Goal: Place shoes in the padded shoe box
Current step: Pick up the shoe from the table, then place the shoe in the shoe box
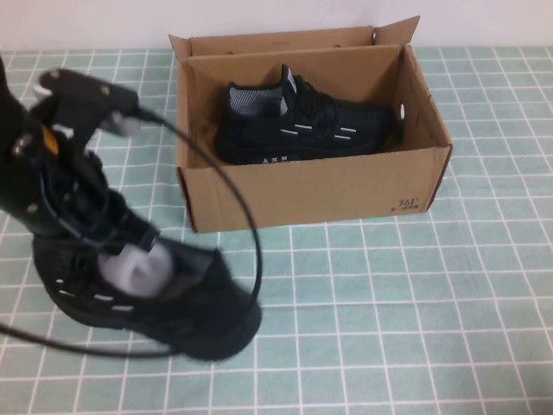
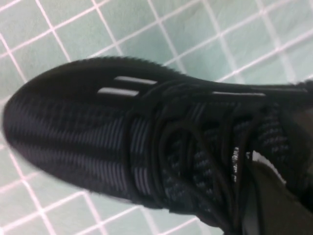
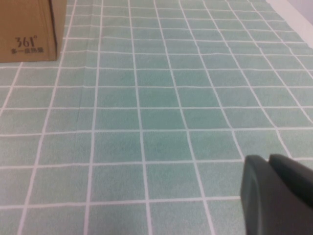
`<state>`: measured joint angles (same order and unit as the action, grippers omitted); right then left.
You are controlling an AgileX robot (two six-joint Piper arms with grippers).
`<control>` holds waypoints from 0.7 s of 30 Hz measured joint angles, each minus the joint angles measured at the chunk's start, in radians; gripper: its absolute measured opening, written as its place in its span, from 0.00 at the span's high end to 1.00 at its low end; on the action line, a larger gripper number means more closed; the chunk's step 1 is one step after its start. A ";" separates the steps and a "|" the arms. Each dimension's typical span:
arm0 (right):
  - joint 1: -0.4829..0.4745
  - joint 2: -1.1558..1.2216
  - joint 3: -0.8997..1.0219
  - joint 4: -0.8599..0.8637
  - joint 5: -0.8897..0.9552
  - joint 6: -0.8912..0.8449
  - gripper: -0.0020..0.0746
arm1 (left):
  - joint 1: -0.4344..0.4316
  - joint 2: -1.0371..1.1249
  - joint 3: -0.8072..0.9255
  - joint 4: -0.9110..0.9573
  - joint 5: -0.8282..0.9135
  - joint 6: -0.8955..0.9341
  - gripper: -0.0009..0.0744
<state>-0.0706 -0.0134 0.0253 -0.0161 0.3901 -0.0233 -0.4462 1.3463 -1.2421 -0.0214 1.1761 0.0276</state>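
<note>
Brown corrugated cardboard formed the padded shoe box, which stood open on the green checked tablecloth with its flaps upright. 1 black knit sneaker lay on its side inside. The 2nd sneaker was out in front of the box on the robot's left, white paper stuffing showing at its opening. The left gripper sat at its collar, pinching that sneaker. The right gripper was over bare cloth near the box's "361" corner; its fingers were together.
</note>
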 joint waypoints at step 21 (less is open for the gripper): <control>0.000 0.000 0.000 0.000 0.000 0.000 0.98 | -0.175 0.412 -0.768 -0.027 0.095 -0.317 0.99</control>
<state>-0.0706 -0.0134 0.0253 -0.0161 0.3901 -0.0233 -0.6213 1.7582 -2.0097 -0.0488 1.2715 -0.2897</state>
